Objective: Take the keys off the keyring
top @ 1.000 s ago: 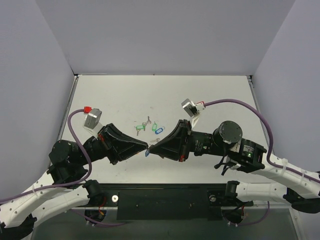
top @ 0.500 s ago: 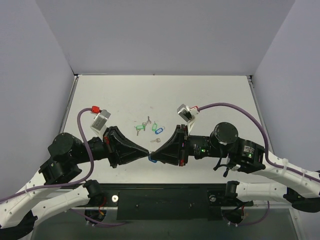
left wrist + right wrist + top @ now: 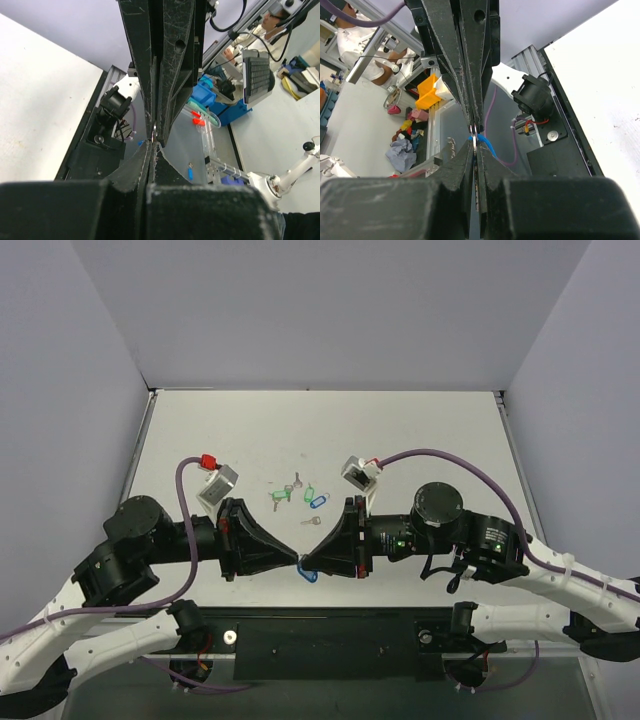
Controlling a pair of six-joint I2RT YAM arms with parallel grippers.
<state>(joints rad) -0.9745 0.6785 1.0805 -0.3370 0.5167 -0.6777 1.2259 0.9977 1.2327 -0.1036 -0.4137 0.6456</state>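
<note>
Both arms have swung level near the table's near edge. Left gripper (image 3: 296,561) and right gripper (image 3: 311,564) meet tip to tip, each pinched tight on the keyring (image 3: 474,136), apparently to pull it apart, and its blue tag (image 3: 308,576) dangles below.

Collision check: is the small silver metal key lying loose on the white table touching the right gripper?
Apart. Top view: bare table shows between the small silver key and the right gripper.

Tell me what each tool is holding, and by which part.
The left tool and right tool, tip to tip, both pinch thin metal of the keyring; its blue tag hangs free below. Ring wire or key: cannot tell.
</note>
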